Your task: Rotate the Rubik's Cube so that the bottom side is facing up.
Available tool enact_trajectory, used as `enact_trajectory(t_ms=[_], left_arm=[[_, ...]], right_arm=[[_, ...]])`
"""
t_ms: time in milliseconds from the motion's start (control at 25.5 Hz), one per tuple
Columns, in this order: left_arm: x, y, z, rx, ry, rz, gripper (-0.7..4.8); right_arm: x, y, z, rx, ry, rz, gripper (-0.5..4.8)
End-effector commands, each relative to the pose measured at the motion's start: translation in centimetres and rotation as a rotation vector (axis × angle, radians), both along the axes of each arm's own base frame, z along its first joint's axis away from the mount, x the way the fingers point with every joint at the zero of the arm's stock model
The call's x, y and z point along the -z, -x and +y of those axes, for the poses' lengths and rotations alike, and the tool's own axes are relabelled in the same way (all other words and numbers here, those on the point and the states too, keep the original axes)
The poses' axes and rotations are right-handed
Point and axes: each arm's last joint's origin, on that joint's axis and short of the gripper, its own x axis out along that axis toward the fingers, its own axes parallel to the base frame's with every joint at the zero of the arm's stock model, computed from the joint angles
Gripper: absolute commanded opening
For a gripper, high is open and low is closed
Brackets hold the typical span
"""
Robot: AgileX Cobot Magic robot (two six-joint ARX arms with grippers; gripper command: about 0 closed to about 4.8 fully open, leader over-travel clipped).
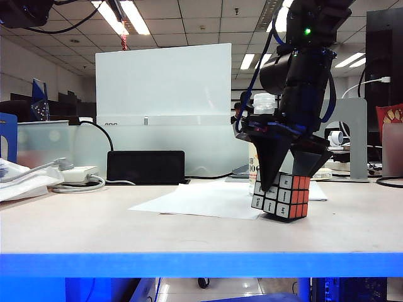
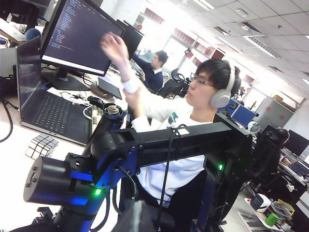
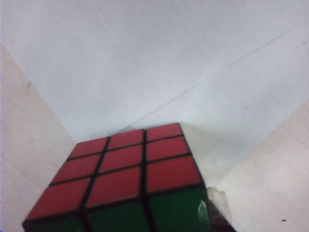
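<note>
1. The Rubik's Cube point(image 1: 281, 196) sits tilted at the near right of the table point(image 1: 157, 233), on the edge of a white paper sheet point(image 1: 201, 198), one lower corner down and the other lifted.
2. The right gripper point(image 1: 286, 165) straddles the cube from above, its black fingers point(image 1: 272, 165) grasping it across opposite sides; the right wrist view shows a red face point(image 3: 120, 169) with a green face below it.
3. Judged from the tilt, the flip is partway done. To do it well, keep the clamp firm and roll the cube over its resting edge without letting it slide on the paper.
4. Just behind the cube stands a clear bottle point(image 1: 263, 113), close enough to be knocked.
5. The left gripper shows only its fingertips, at the bottom of the left wrist view; by its reading it is clenched on nothing visible.
6. Farther back stands a white board point(image 1: 164, 107).
</note>
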Motion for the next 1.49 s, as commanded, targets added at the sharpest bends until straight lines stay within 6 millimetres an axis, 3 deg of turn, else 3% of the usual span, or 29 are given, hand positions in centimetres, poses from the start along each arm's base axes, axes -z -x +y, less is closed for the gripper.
enact_trajectory(t_ms=[39, 118, 196, 314, 432, 667, 902, 1059, 1099, 1138, 1177, 1295, 1373, 1452, 1491], left_arm=[[-0.5, 0.4, 0.1, -0.001, 0.007, -0.043, -0.06], [-0.5, 0.4, 0.1, -0.001, 0.007, -0.042, -0.06], [-0.5, 0.4, 0.1, -0.001, 0.007, -0.042, -0.06], [-0.4, 0.4, 0.1, 0.000, 0.006, -0.040, -0.06], [-0.3, 0.4, 0.1, 0.000, 0.005, -0.038, -0.06], [-0.3, 0.4, 0.1, 0.000, 0.005, -0.037, -0.06], [-0.3, 0.4, 0.0, 0.001, 0.005, -0.037, -0.06], [-0.3, 0.5, -0.1, 0.004, 0.007, -0.037, -0.06], [-0.3, 0.5, -0.1, 0.004, 0.009, -0.036, -0.06], [-0.3, 0.5, -0.2, 0.003, 0.013, -0.035, -0.06], [-0.4, 0.5, -0.3, 0.002, 0.017, -0.035, -0.06], [-0.6, 0.5, -0.6, -0.029, 0.092, -0.038, -0.06], [-0.8, 0.3, -0.6, -0.081, 0.185, -0.028, -0.06], [-1.2, 0.1, -0.4, -0.147, 0.296, -0.025, -0.06], [-1.3, 0.0, -0.3, -0.181, 0.357, -0.013, -0.06]], right_arm=[[0.7, -0.3, 0.1, -0.004, -0.001, 0.003, 3.10], [0.7, -0.4, 0.2, -0.004, -0.005, -0.006, 3.11], [0.7, -0.3, 0.2, -0.006, -0.013, -0.002, 3.50], [0.6, -0.3, 0.3, -0.011, -0.042, 0.011, 3.52], [0.5, -0.3, 0.7, -0.020, -0.050, -0.009, 4.79], [0.0, -0.3, 2.2, -0.058, -0.093, -0.072, 4.79], [-3.9, -1.4, 2.5, -0.046, -0.088, -0.253, 4.79], [-8.6, -0.9, 2.5, -0.046, -0.128, -0.368, 4.79], [-10.3, -0.6, 2.4, -0.046, -0.146, -0.415, 4.56], [-12.6, 0.1, 2.1, -0.046, -0.171, -0.480, 3.39], [-14.8, 0.8, 1.8, -0.044, -0.198, -0.549, 2.77], [-23.3, 5.0, -0.2, 0.031, -0.288, -0.836, 1.69], [-27.8, 8.9, -2.1, 0.090, -0.313, -1.013, 0.97], [-31.2, 13.2, -4.3, 0.191, -0.287, -1.166, 0.03], [-32.4, 15.2, -5.3, 0.238, -0.278, -1.224, -0.08]])
